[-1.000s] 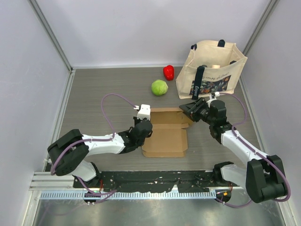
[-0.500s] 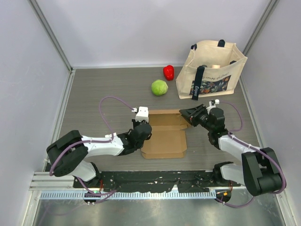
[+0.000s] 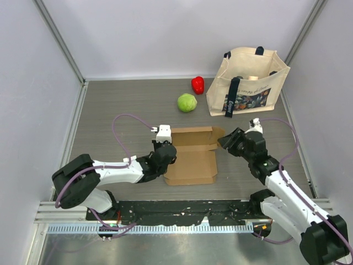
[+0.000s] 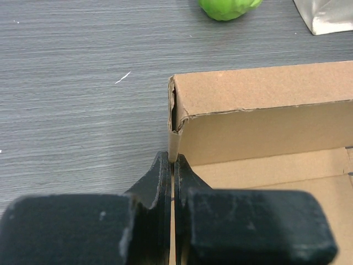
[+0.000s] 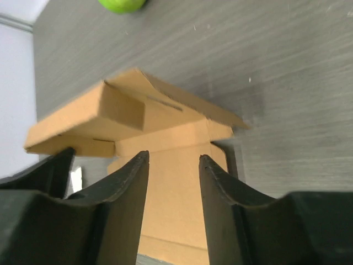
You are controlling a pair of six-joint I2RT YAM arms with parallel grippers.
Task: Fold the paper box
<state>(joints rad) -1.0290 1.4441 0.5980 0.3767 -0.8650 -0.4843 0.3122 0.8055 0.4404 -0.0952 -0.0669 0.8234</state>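
Observation:
The brown cardboard paper box lies half-formed in the middle of the table, its far wall standing and a flap sticking out at its right end. My left gripper is shut on the box's upright left side wall, near the far left corner. My right gripper is open and empty just off the box's right end; the box lies beyond its fingertips, apart from them.
A beige tote bag stands at the back right. A green cabbage and a red pepper lie behind the box. The cabbage also shows in the left wrist view. Grey walls close in both sides.
My right gripper has let go of the box's right end and drawn back and down to the right. The box's far wall now stands up. My left gripper stays shut on the left wall.

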